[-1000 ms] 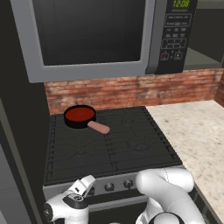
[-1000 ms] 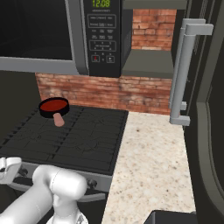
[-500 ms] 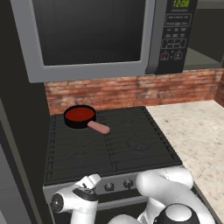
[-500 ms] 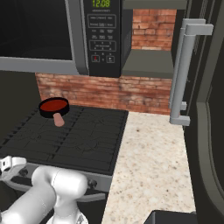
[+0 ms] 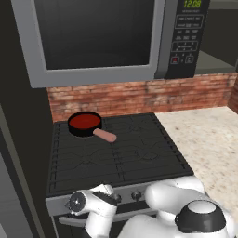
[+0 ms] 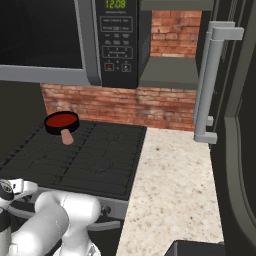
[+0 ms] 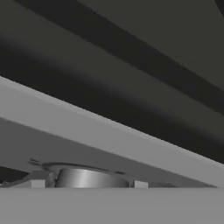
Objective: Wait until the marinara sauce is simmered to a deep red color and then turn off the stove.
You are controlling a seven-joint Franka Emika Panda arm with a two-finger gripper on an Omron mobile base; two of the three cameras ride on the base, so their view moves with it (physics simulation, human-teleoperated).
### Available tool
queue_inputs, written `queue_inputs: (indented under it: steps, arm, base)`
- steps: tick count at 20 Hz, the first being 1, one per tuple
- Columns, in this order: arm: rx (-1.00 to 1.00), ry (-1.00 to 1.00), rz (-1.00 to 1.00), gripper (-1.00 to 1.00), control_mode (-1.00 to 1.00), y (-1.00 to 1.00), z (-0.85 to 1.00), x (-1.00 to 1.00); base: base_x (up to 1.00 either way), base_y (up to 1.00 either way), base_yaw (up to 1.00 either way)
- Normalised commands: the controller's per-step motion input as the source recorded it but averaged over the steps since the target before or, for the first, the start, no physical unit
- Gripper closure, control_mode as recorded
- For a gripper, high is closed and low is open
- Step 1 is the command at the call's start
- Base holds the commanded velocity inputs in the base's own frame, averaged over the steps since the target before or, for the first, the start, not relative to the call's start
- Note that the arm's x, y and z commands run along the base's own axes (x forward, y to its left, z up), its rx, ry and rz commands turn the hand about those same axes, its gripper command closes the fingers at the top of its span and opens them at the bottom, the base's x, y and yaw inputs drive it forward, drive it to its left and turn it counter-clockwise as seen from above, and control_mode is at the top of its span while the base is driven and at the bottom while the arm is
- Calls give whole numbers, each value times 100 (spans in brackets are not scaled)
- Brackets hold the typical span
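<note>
Far left on the stove point(image 5: 121, 158), back-left burner: small black skillet point(image 5: 85, 125) with the marinara sauce point(image 5: 84, 121), a deep red disc; pinkish handle point(image 5: 105, 135) points toward the front right. Right base view has the same pan point(image 6: 62, 123) at the cooktop's rear left.

Front panel, left part: the arm's wrist sits low against the knob row. Gripper point(image 5: 108, 191) is tucked at the panel; fingers hidden behind the wrist, so whether they are apart or together cannot be told. Two knobs point(image 5: 135, 195) show just right of the wrist in the left base view. Hand view looks up along the panel at a silver round knob point(image 7: 89, 178), very close, bottom left.

Above: microwave point(image 5: 102, 37), clock reads 12:08 in both base views point(image 6: 115, 4). Keypad labels too small to read.

Right: speckled counter point(image 6: 175, 185); right base view alone shows the fridge handle point(image 6: 210, 85) and the brick-backed shelf nook point(image 6: 172, 70).
</note>
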Motion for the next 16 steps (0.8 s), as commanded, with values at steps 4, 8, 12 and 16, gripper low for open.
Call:
queue_inputs:
  steps: [4, 8, 12, 16]
  arm:
    - [26, 10, 0, 100, -100, -39, -16, 0]
    - [25, 10, 0, 100, -100, -35, -18, 0]
    - [23, 10, 0, 100, -100, -33, -18, 0]
    - [21, 9, 0, 100, -100, -30, -19, 0]
  base:
    - [0, 0, 0]
    - [0, 0, 0]
    - [0, 0, 0]
    - [0, 0, 0]
